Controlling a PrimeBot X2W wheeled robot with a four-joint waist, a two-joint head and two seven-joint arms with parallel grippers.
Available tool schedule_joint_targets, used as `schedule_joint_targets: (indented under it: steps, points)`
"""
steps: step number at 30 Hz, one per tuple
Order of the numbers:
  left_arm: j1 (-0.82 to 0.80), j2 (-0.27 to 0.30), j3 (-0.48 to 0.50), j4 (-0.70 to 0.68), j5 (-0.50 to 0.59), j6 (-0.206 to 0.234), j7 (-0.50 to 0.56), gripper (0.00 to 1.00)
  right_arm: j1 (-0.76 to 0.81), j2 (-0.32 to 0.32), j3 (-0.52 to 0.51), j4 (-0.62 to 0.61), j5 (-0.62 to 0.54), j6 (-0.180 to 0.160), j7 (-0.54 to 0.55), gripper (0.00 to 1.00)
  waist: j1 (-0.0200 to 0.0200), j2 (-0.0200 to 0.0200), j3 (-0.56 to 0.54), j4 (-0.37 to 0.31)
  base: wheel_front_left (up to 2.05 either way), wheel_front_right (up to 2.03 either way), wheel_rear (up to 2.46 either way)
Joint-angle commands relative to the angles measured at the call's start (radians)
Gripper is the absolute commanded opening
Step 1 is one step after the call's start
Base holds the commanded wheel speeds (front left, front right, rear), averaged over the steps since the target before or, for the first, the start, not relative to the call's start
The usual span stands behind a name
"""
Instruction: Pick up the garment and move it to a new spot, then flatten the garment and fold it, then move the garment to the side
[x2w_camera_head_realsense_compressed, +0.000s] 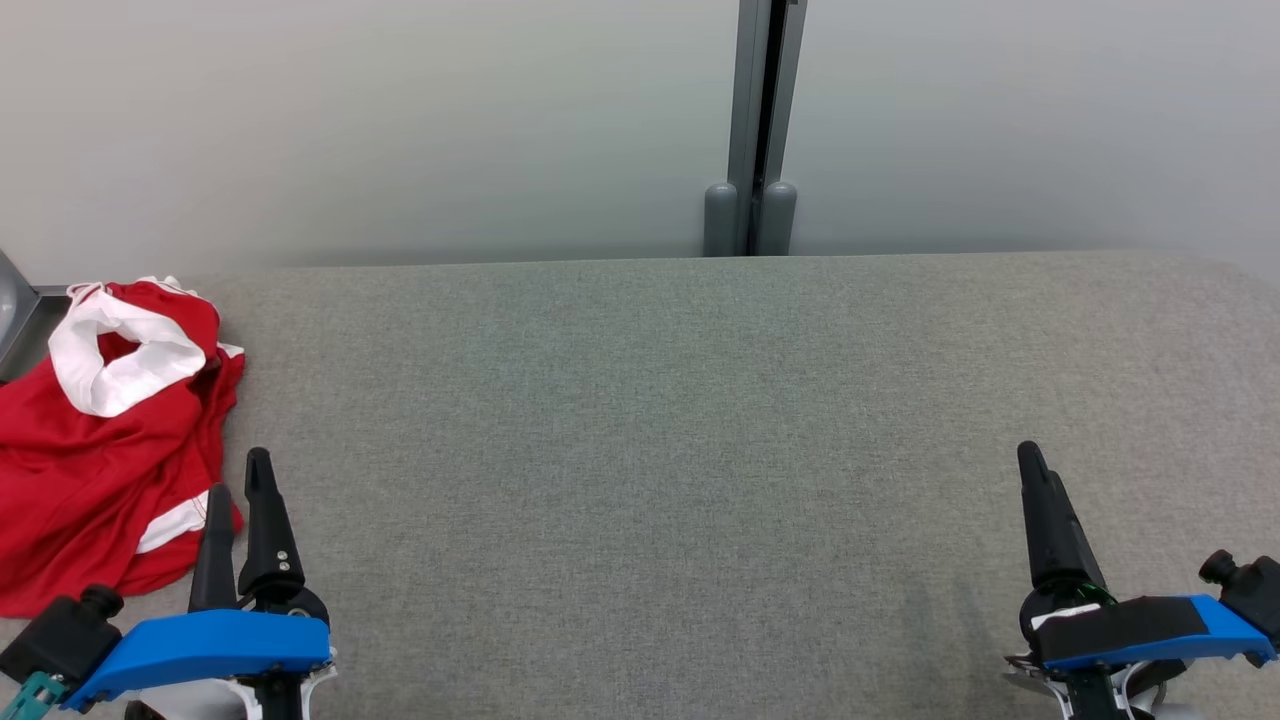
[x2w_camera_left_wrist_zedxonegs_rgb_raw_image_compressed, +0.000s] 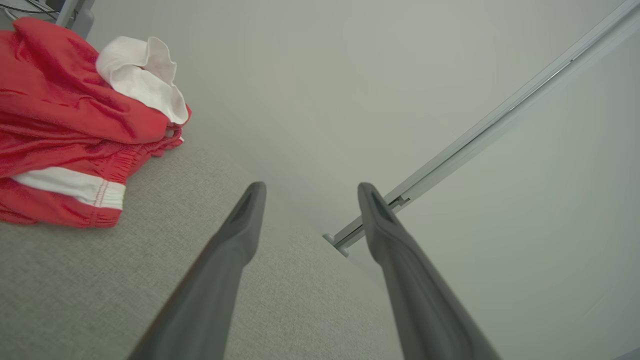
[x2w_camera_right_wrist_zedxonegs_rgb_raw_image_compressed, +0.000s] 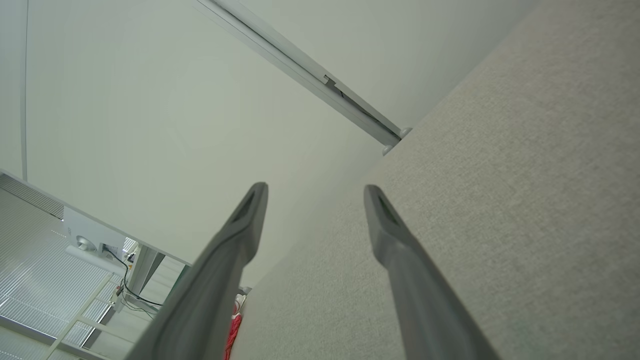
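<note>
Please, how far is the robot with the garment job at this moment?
Nothing looks done: the red garment lies crumpled at the left end of the table. Nothing is in hand: the left pincer, close beside it, and the right pincer are both open and empty. All is left: picking it up, moving, flattening, folding, setting it aside.

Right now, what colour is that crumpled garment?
Red with white trim, the garment shows best in the head view.
</note>
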Motion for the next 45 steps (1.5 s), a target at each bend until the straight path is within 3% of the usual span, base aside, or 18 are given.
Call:
schedule_joint_targets:
  steps: [1, 28, 45]
  points:
    - [-0.006, 0.008, -0.006, -0.018, 0.042, 0.006, -0.011, 1.0, -0.023, -0.007, 0.004, -0.018, -0.039, 0.002, -0.012, 1.0, -0.0001, 0.0, 0.0, 0.001, 0.0, 0.0, 0.0]
    - [-0.011, 0.039, -0.074, 0.032, 0.476, 0.037, -0.084, 1.0, -0.041, -0.009, 0.041, 0.023, -0.419, 0.002, -0.085, 1.0, -0.0002, 0.0, 0.003, 0.012, 0.0, 0.0, 0.0]
    - [-0.019, 0.052, -0.095, 0.061, 0.604, 0.032, -0.123, 1.0, -0.047, -0.01, 0.047, 0.056, -0.594, 0.002, -0.124, 1.0, -0.0002, 0.0, 0.003, 0.019, 0.0, 0.0, 0.0]
